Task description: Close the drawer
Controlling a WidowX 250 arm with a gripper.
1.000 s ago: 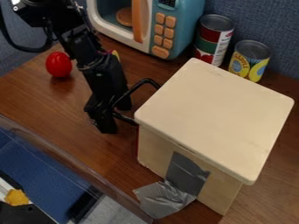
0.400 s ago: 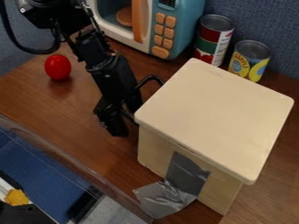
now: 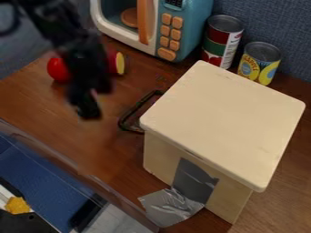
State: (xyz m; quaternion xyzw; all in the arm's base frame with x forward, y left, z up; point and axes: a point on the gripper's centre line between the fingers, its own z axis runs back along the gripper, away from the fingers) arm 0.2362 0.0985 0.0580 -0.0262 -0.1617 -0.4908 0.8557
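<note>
The gripper (image 3: 87, 107) is seen blurred, hung above the bench (image 3: 36, 102) to the left of the wooden box (image 3: 224, 123) in the view, apart from the box and from the black handle (image 3: 122, 123). Whether it is open or closed cannot be told. The drawer is placed by that handle, which juts out at the left side of the box, under the edge of the pale, flat top. The drawer front is hidden by the overhanging top, so how far it is pushed in cannot be judged.

Grey tape (image 3: 193, 182) is stuck on the near side of the box and is spread down onto the bench near its edge. Behind the gripper, a smooth red object (image 3: 57, 70) is partly covered by the arm, and near it a dark red piece with a yellow face (image 3: 120, 63) can be seen.

Farther back, a blue toy microwave (image 3: 187, 29) is set, with orange buttons and an orange door handle (image 3: 144, 22) (a round brown item (image 3: 128, 17) can be glimpsed inside). Beside it a taller can (image 3: 222, 41) and a shorter can (image 3: 260, 61) are stood upright, behind the box, before a blue fabric partition (image 3: 279, 20).
</note>
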